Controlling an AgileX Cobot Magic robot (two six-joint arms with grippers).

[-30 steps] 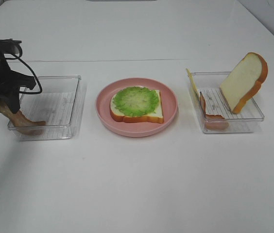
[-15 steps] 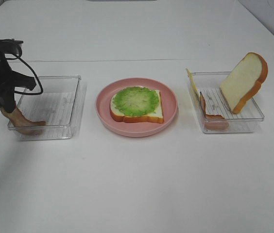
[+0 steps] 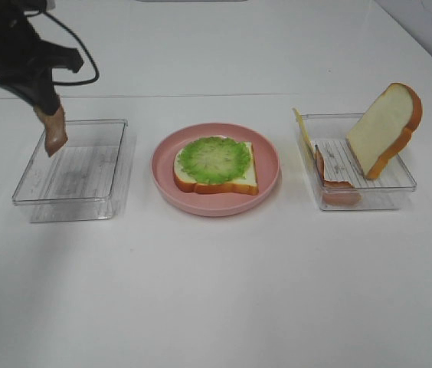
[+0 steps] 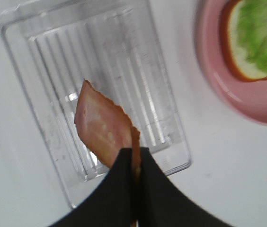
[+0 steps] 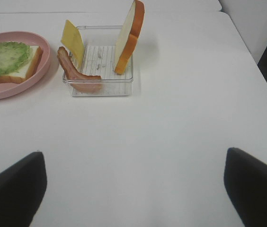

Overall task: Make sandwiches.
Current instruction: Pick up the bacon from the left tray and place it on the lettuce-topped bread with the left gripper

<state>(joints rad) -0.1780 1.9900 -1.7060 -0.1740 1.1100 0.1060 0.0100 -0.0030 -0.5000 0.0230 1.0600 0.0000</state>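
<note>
You have the left pincer (image 3: pixel 47 109) clamped on a bacon strip (image 3: pixel 54 132) above the left tray (image 3: pixel 118 165), right pincer (image 5: pixel 133 189) apart and idle, so next lay it flat on the lettuce (image 3: pixel 216 159) atop the plated bread slice (image 3: pixel 248 178).

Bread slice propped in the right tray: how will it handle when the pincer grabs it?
The bread slice probably tips easily, since it stands tilted on one edge in the tray. It is likely stiff, as it stays flat with no sag. It looks thick and foam-like, so probably light.
</note>
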